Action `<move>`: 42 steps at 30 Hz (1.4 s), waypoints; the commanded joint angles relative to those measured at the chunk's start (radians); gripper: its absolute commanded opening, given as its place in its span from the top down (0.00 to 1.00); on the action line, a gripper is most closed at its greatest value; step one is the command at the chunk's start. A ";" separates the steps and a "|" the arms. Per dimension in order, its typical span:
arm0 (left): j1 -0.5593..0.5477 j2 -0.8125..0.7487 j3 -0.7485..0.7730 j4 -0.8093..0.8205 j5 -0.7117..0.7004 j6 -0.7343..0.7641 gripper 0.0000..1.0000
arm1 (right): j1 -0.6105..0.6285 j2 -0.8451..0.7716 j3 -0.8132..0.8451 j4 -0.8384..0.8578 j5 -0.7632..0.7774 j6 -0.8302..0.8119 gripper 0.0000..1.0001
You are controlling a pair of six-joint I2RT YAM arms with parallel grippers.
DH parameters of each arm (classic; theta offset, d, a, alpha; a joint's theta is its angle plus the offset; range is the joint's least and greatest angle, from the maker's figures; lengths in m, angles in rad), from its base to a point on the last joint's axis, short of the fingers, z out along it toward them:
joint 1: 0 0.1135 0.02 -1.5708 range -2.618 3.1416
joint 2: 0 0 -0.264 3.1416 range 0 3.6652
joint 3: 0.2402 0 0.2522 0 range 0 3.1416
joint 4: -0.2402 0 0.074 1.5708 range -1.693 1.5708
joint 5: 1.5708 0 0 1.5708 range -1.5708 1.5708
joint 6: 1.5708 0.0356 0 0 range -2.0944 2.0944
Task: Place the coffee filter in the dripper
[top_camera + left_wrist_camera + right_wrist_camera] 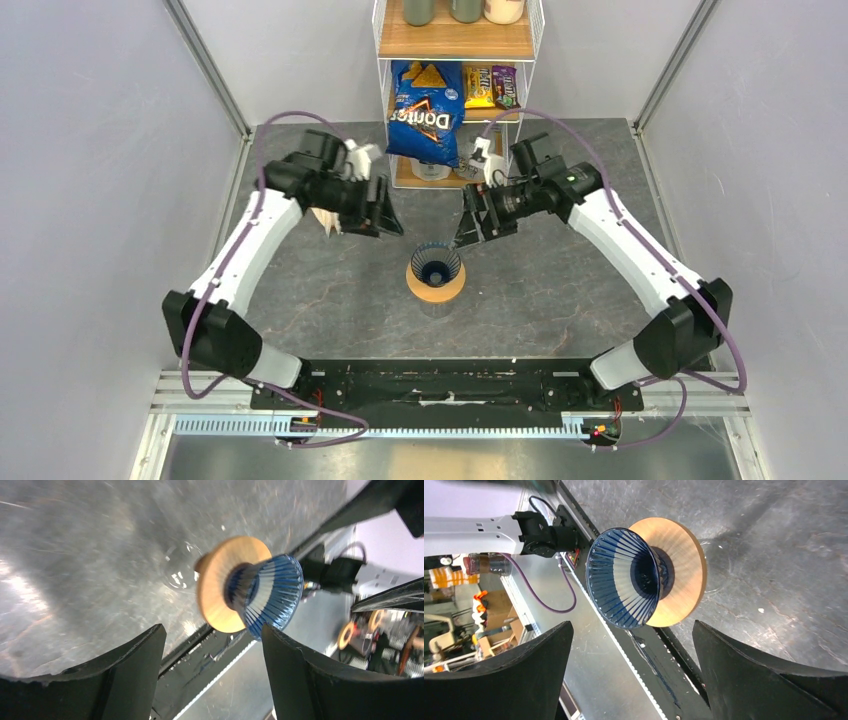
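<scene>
The dripper (436,263), a dark blue ribbed cone, stands upright on a tan ring base (437,290) at the middle of the table. It also shows in the left wrist view (272,592) and the right wrist view (624,577); its inside looks bare. My left gripper (388,222) (212,630) is open and empty, above and left of the dripper. My right gripper (464,236) (632,625) is open and empty, just above and right of it. The pale coffee filters show in the top external view. They lie under my left arm.
A wire shelf rack (455,45) stands at the back with a Doritos bag (425,110) and candy packs (492,88). The black base rail (440,385) runs along the near edge. Grey walls close in both sides.
</scene>
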 commanded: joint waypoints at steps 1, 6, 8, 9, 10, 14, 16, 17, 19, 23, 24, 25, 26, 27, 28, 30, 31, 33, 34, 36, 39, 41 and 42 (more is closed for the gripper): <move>0.175 -0.110 0.037 -0.004 0.042 0.085 0.21 | -0.057 -0.071 0.067 -0.047 0.019 -0.047 0.03; 0.339 -0.202 -0.018 0.049 -0.047 0.172 0.17 | -0.126 -0.096 0.079 -0.070 0.042 -0.063 0.03; 0.385 -0.222 -0.058 0.091 -0.132 0.207 0.19 | -0.149 -0.104 0.072 -0.072 0.046 -0.069 0.03; 0.391 -0.229 -0.082 0.117 -0.211 0.215 0.23 | -0.158 -0.108 0.067 -0.074 0.051 -0.071 0.03; 0.395 -0.233 -0.102 0.154 -0.266 0.222 0.26 | -0.164 -0.113 0.062 -0.074 0.058 -0.073 0.03; 0.412 -0.218 -0.175 0.318 -0.410 0.264 0.37 | -0.179 -0.129 0.046 -0.074 0.082 -0.089 0.03; 0.411 -0.191 -0.200 0.396 -0.437 0.284 0.41 | -0.180 -0.131 0.042 -0.072 0.094 -0.099 0.03; 0.411 -0.179 -0.213 0.429 -0.437 0.297 0.43 | -0.181 -0.131 0.042 -0.072 0.103 -0.100 0.03; 0.411 -0.140 -0.237 0.498 -0.451 0.317 0.46 | -0.183 -0.127 0.041 -0.070 0.105 -0.102 0.03; 0.411 -0.038 -0.210 0.571 -0.448 0.340 0.50 | -0.186 -0.118 0.043 -0.072 0.104 -0.104 0.03; 0.412 -0.008 -0.192 0.572 -0.442 0.335 0.52 | -0.186 -0.118 0.043 -0.072 0.104 -0.105 0.03; 0.412 0.045 -0.154 0.587 -0.441 0.309 0.54 | -0.186 -0.114 0.043 -0.071 0.103 -0.107 0.03; 0.412 0.068 -0.141 0.595 -0.435 0.298 0.54 | -0.188 -0.112 0.042 -0.071 0.104 -0.107 0.03; 0.412 0.088 -0.133 0.602 -0.430 0.290 0.54 | -0.187 -0.109 0.042 -0.071 0.103 -0.107 0.03; 0.411 0.105 -0.121 0.607 -0.427 0.281 0.54 | -0.188 -0.107 0.044 -0.070 0.105 -0.108 0.03; 0.411 0.137 -0.100 0.608 -0.414 0.271 0.54 | -0.189 -0.103 0.047 -0.070 0.106 -0.107 0.03; 0.411 0.152 -0.090 0.608 -0.408 0.265 0.54 | -0.190 -0.101 0.048 -0.070 0.107 -0.107 0.03; 0.412 0.179 -0.071 0.609 -0.402 0.252 0.54 | -0.192 -0.099 0.048 -0.068 0.111 -0.106 0.03; 0.409 0.191 -0.061 0.607 -0.401 0.247 0.54 | -0.192 -0.098 0.048 -0.067 0.111 -0.104 0.03; 0.409 0.209 -0.048 0.607 -0.401 0.243 0.54 | -0.195 -0.095 0.047 -0.064 0.111 -0.098 0.03; 0.408 0.232 -0.033 0.601 -0.403 0.241 0.54 | -0.196 -0.090 0.047 -0.058 0.107 -0.091 0.03; 0.409 0.242 -0.029 0.598 -0.405 0.240 0.54 | -0.198 -0.087 0.048 -0.057 0.105 -0.087 0.03; 0.408 0.246 -0.027 0.598 -0.405 0.240 0.54 | -0.199 -0.086 0.048 -0.055 0.105 -0.085 0.03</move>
